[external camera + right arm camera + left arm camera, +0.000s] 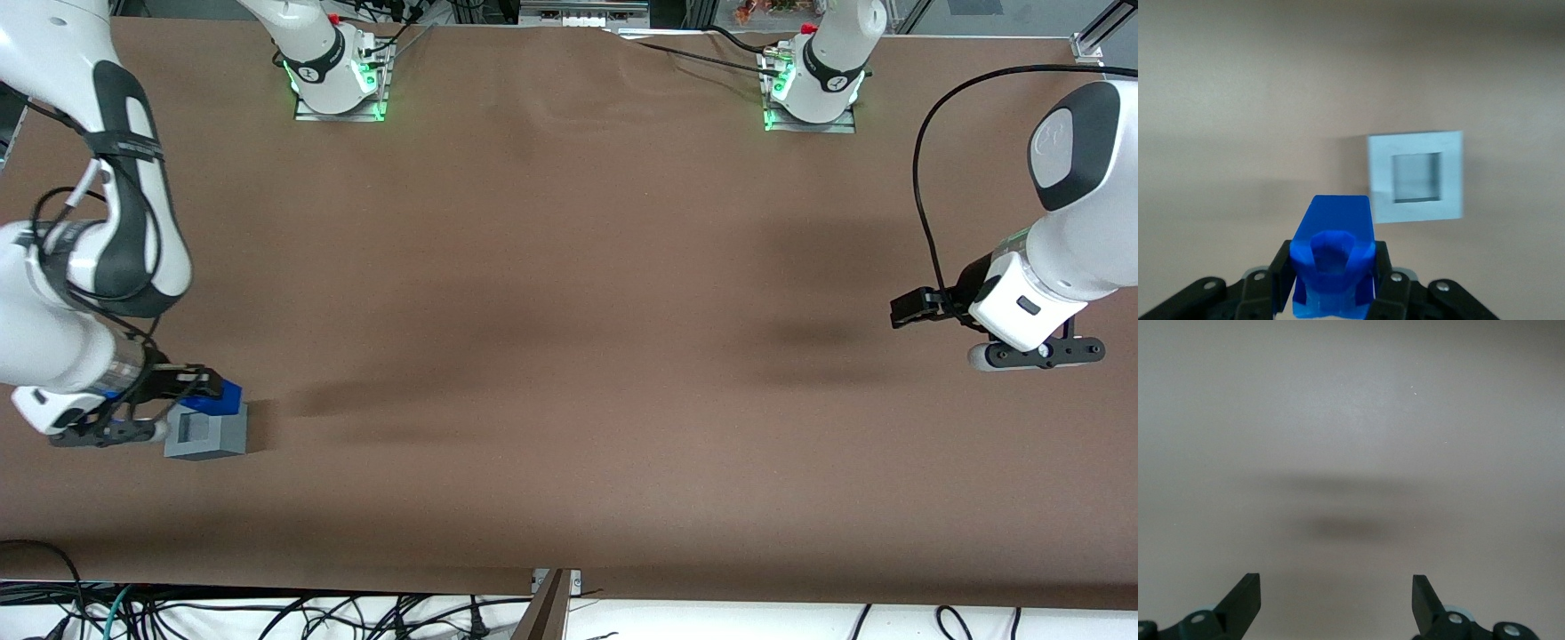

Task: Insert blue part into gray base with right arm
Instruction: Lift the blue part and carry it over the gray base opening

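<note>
A: State the gripper condition.

B: The black two-finger gripper (1331, 293) of the white jointed right arm (98, 258) pinches the small bright blue plastic part (1333, 263); its fingers are visible on both sides of that part.

A: Locate the light gray plastic cube base (210, 432).

B: On the brown counter (569, 311), toward the working arm's end. Its square recess faces up, unfilled. In the front view the held part overlaps the base's upper edge; contact cannot be determined.

Bright blue part (1335, 257), light gray base (1415, 176), black claw (1331, 283), brown table (569, 311)
</note>
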